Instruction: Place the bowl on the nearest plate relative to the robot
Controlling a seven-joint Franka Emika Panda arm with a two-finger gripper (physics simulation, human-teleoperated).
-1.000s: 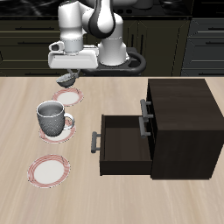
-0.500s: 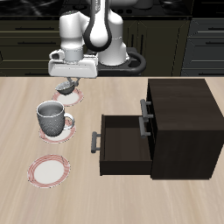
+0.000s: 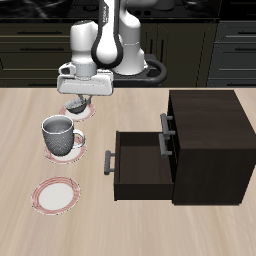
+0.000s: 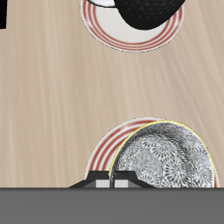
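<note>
Bowl (image 4: 164, 156) now lower, over plate (image 4: 103, 157)

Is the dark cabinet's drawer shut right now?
No, the drawer of the cabinet stands pulled out toward the table's left side in the exterior view, its open top showing the dark inside.

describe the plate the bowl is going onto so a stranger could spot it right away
Start at the dark cabinet with its open drawer, then look toward the robot's base. The plate lies under the gripper holding the bowl. Its red-rimmed twin lies near the front edge.
</note>
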